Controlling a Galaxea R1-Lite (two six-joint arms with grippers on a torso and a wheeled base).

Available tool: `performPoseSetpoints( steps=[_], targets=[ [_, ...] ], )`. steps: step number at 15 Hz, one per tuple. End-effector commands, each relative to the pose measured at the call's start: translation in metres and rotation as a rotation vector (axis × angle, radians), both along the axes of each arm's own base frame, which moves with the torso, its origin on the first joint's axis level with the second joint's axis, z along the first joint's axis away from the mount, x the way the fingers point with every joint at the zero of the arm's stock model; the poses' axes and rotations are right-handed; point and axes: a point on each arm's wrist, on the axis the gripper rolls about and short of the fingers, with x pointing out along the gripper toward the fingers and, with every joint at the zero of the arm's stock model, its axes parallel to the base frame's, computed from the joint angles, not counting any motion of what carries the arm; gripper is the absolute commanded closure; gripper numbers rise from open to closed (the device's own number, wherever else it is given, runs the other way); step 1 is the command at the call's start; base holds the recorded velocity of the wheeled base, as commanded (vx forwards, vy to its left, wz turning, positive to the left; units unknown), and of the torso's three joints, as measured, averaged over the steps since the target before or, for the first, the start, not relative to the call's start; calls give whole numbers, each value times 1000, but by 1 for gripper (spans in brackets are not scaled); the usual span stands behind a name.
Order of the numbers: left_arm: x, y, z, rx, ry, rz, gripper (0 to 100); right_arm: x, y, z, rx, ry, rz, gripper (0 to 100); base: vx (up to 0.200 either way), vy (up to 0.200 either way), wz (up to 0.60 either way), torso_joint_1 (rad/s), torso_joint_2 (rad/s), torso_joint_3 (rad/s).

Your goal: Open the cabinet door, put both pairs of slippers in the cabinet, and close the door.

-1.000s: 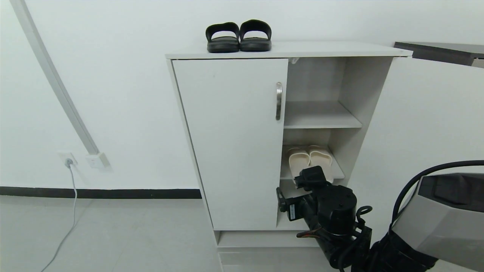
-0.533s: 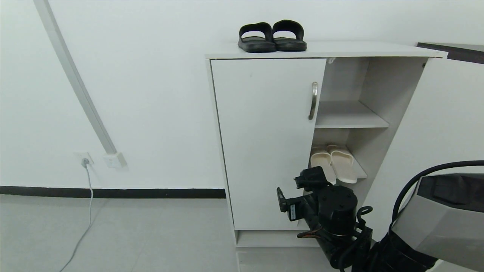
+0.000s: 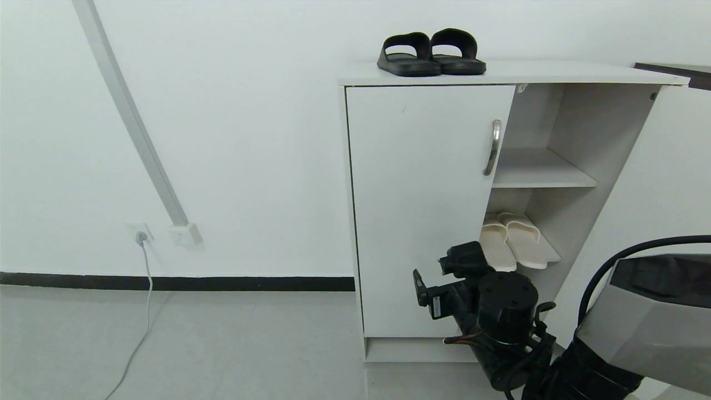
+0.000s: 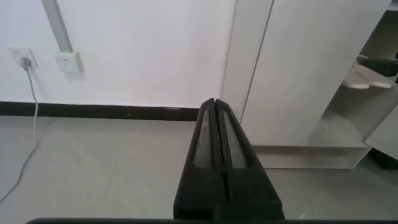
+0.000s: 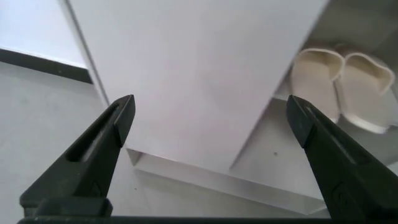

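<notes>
A pair of black slippers [image 3: 431, 53] sits on top of the white cabinet [image 3: 555, 72]. The left door [image 3: 422, 211] with its metal handle [image 3: 492, 147] is closed; the right door [image 3: 661, 183] stands swung out. Cream slippers [image 3: 519, 241] lie side by side on a lower shelf inside, also seen as cream slippers [image 5: 339, 84]. My right arm [image 3: 502, 311] is low in front of the open compartment, and my right gripper [image 5: 208, 149] is open and holds nothing, facing the closed door's lower part. My left gripper [image 4: 216, 107] is shut on nothing, low above the floor, left of the cabinet [image 4: 298, 74].
The upper shelf [image 3: 541, 172] inside is bare. A wall socket with a grey cable [image 3: 140, 238] and a slanted conduit [image 3: 133, 119] are on the wall to the left. Open grey floor [image 3: 194, 344] lies left of the cabinet. A dark surface [image 3: 680, 71] borders the cabinet's right.
The head camera has shifted, so the cabinet now sits further right in the picture. The slippers and doors stand as before. My right arm keeps nearly the same place in the picture.
</notes>
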Motion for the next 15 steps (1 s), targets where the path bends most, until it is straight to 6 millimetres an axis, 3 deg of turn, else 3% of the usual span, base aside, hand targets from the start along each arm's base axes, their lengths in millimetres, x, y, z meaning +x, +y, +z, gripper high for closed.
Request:
performPoseSetpoints(
  steps=[1, 13, 15],
  targets=[
    [0, 0, 0, -1, 1, 1, 100, -1, -2, -4, -15, 11, -2, 0, 0, 0, 0, 0, 0, 0],
    [0, 0, 0, -4, 1, 1, 100, 1, -2, -15, -36, 31, 2, 0, 0, 0, 0, 0, 0, 0],
    [0, 0, 0, -4, 1, 1, 100, 1, -3, -13, -33, 27, -1, 0, 0, 0, 0, -2, -200, -220]
  ],
)
